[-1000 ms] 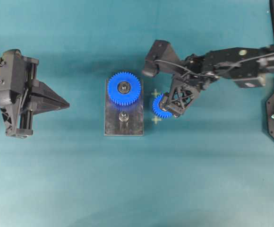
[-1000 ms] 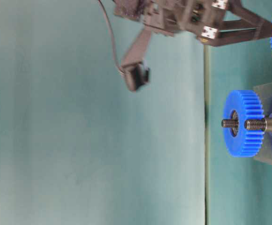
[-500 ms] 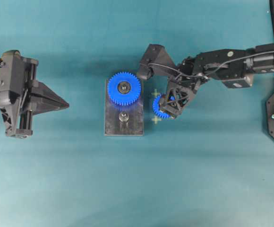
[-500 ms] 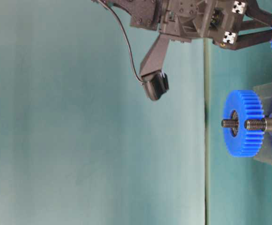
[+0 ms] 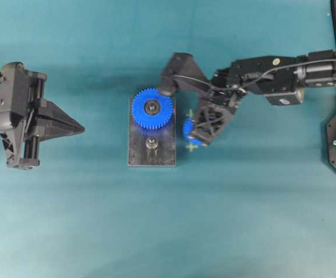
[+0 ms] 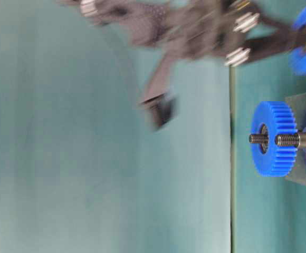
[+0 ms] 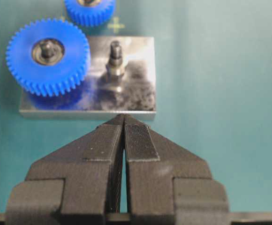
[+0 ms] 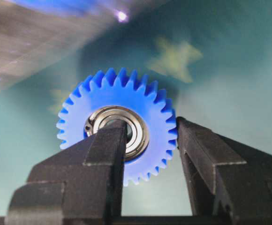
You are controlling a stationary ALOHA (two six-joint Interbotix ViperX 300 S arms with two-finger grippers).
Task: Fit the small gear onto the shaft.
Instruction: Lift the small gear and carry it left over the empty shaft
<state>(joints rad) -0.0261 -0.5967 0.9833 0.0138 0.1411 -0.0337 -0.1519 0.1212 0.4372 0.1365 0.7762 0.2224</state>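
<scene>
Small gear [image 8: 119,123]: bright blue with a metal bearing at its centre, held by the right gripper, lifted off the table just beside the plate's right edge in the overhead view [image 5: 187,128], between two pale cross marks on the table; not on the shaft.
Right gripper [image 8: 150,140]: one finger [image 8: 105,154] is over the gear's bearing hole, the other [image 8: 199,150] is outside the toothed rim, so the fingers straddle one side of the gear ring and hold it.
Right arm: reaches in from the right of the overhead view, its gripper [image 5: 200,134] tilted down over the gear; blurred in the table-level view.
Shaft [image 5: 151,142]: short silvery pin standing upright on the plate, bare, with a nut at its base in the left wrist view [image 7: 114,56].
Plate [image 5: 167,153]: dark grey, rectangular, flat on the teal table [image 5: 168,231].
Large gear [image 5: 152,108]: blue, seated on its own pin at the plate's far end, just beside the shaft; its teeth overhang the plate's edge.
Left gripper [image 7: 124,129]: fingers together, tips touching, nothing between them; it points at the plate's near edge in its wrist view and sits well apart from the plate at the left of the overhead view [image 5: 78,127].
</scene>
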